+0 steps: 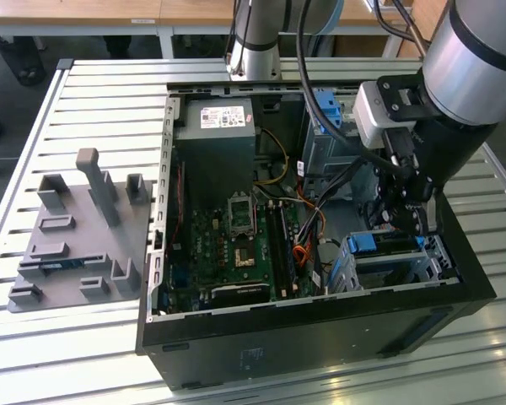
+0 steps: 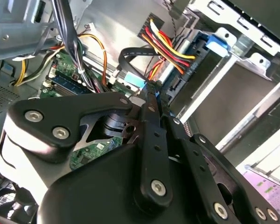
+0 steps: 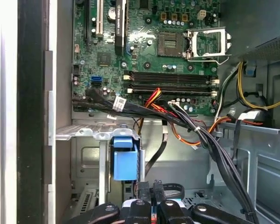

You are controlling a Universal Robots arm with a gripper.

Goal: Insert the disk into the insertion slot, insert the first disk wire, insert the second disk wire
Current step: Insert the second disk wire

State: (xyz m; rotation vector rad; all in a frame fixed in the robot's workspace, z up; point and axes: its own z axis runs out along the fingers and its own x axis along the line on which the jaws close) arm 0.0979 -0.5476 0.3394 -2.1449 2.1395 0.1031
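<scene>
a: what's showing in the exterior view?

b: an open pc case is lying on a slatted counter. the arm is reaching down into the corner of the case on the exterior view's right, and the hand is hanging just above the slot. the disk is sitting in that slot, its blue carrier edge showing along the top. a grey fixture plate is lying on the counter well apart, toward the exterior view's left.

a: and the board?

b: the motherboard is lying in the middle of the case, with the power supply beyond it.

a: the second wrist view?

b: the hand is pointing at the end of the disk, and its black fingers are lying close together, pinched on a small black connector with a light blue tip beside it. a black flat cable is looping near it, and a bundle of red, yellow and black wires is running to a plug at the disk's end. the slot's metal frame is wrapping around the disk.

a: the first wrist view?

b: the fingers are standing nearly together with the dark connector between them. a blue latch is standing just beside them on the metal cage, and black cables are crossing from the motherboard toward the cage.
</scene>
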